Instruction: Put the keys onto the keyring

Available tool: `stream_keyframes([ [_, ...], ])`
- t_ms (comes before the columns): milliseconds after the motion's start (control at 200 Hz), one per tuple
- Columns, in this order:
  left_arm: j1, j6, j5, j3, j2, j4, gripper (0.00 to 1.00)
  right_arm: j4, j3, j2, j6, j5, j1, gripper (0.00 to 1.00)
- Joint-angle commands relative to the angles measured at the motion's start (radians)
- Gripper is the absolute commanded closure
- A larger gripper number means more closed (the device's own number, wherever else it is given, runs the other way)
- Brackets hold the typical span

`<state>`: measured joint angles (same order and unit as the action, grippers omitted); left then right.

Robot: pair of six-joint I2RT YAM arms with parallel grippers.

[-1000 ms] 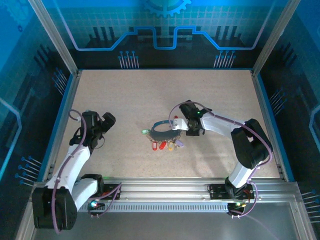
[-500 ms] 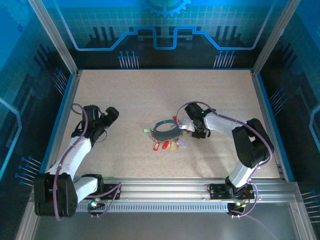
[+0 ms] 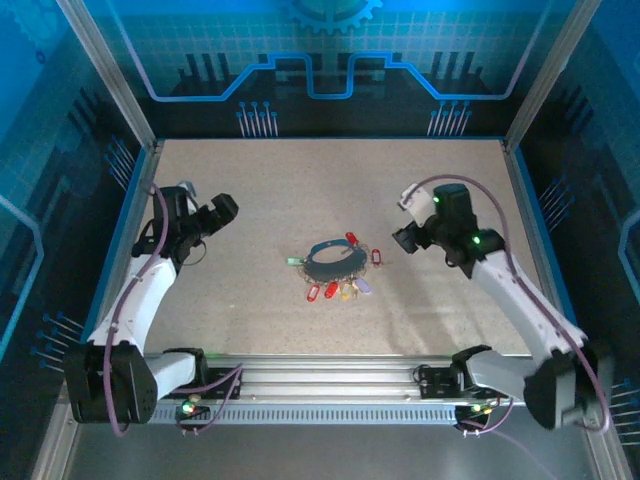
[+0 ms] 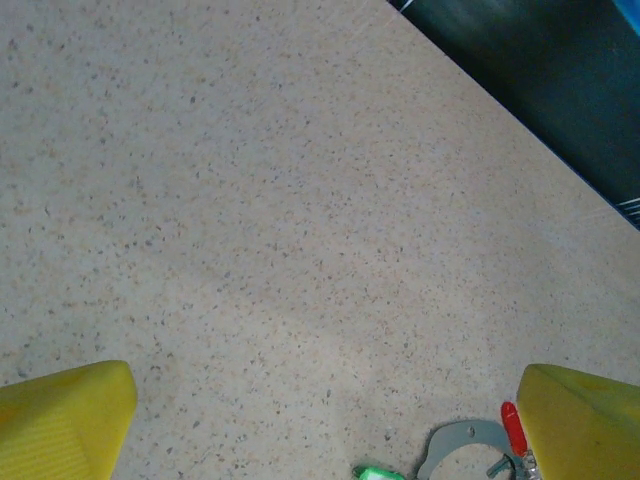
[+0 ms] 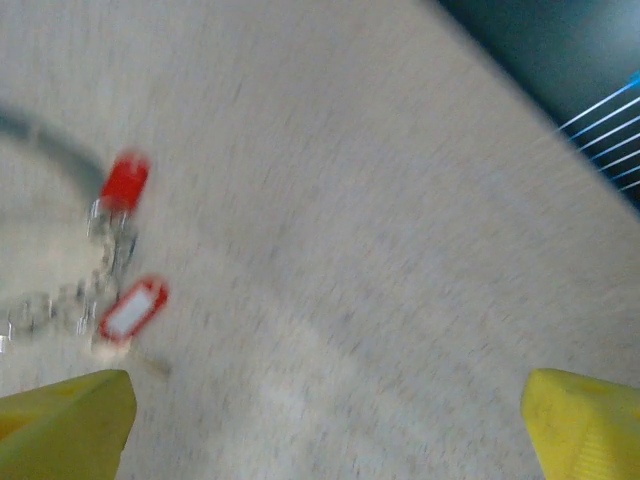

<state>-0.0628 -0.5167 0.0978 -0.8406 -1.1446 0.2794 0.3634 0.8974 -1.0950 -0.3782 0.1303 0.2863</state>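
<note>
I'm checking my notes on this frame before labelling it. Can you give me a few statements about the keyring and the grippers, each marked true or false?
1. The keyring lies on the table, in neither gripper. True.
2. The right gripper is shut on a red-tagged key. False: its jaws stand wide apart with nothing between them, and the red tags lie on the table.
3. The left gripper is open and empty. True.
4. The green tag lies at the end of the keyring nearer the right arm. False: it lies at the end nearer the left arm.
</note>
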Motion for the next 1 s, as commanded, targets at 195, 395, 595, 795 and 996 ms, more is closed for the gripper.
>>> stream_keyframes([
  [195,0.000,0.187,-0.003,0.102,0.118,-0.160,0.01,-0.490,-0.362,0.258,0.275,0.020,-0.068,0.00],
  [395,0.071,0.488,-0.069,0.387,0.174,-0.540,0.01,-0.747,-0.576,0.240,0.359,0.059,-0.107,0.00],
  [595,0.126,0.598,-0.106,0.532,0.069,-0.820,0.01,-0.979,-0.651,0.046,0.351,0.052,-0.125,0.00],
  [795,0.127,0.617,-0.082,0.564,-0.130,-1.101,0.01,-1.176,-0.611,-0.184,0.343,0.028,-0.161,0.00],
  [996,0.124,0.599,-0.151,0.575,-0.362,-1.366,0.01,-1.319,-0.562,-0.410,0.369,0.033,-0.198,0.00],
])
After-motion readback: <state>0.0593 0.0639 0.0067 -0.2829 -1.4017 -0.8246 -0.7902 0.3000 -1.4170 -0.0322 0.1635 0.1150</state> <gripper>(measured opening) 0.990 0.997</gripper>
